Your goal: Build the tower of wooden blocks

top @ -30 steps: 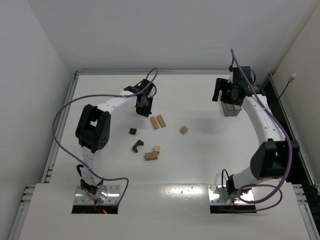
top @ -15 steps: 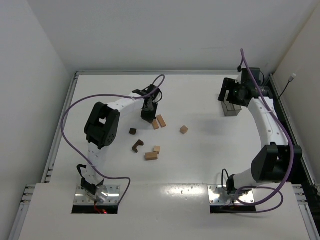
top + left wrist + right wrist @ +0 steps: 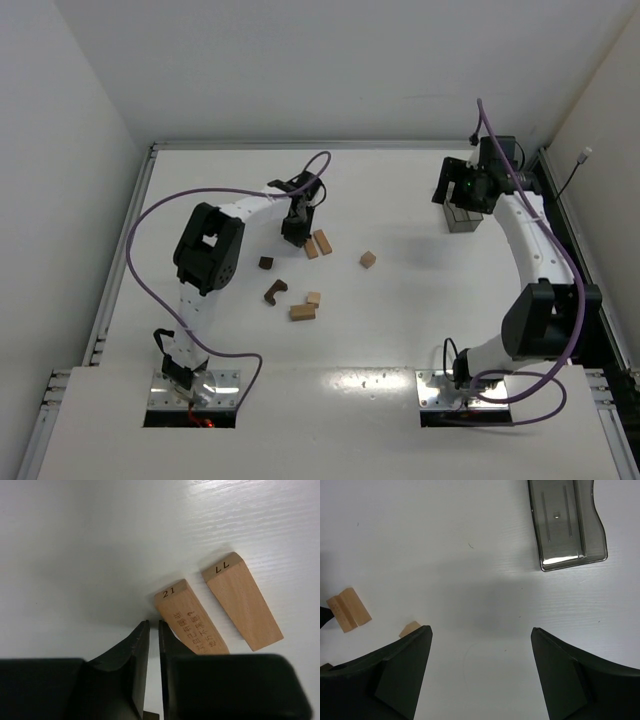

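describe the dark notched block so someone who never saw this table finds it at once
On the white table, find the scatter of small wood blocks beside the left arm. At its left edge, nearer the arm bases than a dark cube and left of the tan blocks, lies the dark notched block: the only dark piece with a bite cut from its side.
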`<move>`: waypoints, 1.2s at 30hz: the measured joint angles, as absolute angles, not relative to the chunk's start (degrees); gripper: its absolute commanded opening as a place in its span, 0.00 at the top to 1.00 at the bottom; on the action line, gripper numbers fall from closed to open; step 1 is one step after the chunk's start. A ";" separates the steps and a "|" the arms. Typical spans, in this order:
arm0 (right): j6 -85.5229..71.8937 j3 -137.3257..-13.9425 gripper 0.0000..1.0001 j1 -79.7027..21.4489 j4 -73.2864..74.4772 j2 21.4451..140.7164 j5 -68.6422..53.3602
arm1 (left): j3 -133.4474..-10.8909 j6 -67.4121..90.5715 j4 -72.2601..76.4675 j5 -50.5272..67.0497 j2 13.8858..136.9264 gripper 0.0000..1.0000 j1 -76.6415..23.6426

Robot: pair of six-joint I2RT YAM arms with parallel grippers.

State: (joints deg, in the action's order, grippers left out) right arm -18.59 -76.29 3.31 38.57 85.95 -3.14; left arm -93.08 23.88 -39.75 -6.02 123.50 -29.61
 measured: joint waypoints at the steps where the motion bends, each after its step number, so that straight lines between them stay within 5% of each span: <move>1: -18.59 -76.29 0.23 3.31 38.57 86.08 -3.14 | -93.49 23.83 -39.77 -6.00 123.83 0.82 -29.58; 6: -18.59 -76.29 0.23 3.31 38.59 86.54 -3.42 | -94.48 23.40 -39.92 -5.96 124.46 0.75 -29.50; 36: -18.59 -76.86 0.23 3.31 37.87 89.14 -5.13 | -99.33 21.65 -40.86 -5.17 127.42 0.68 -27.62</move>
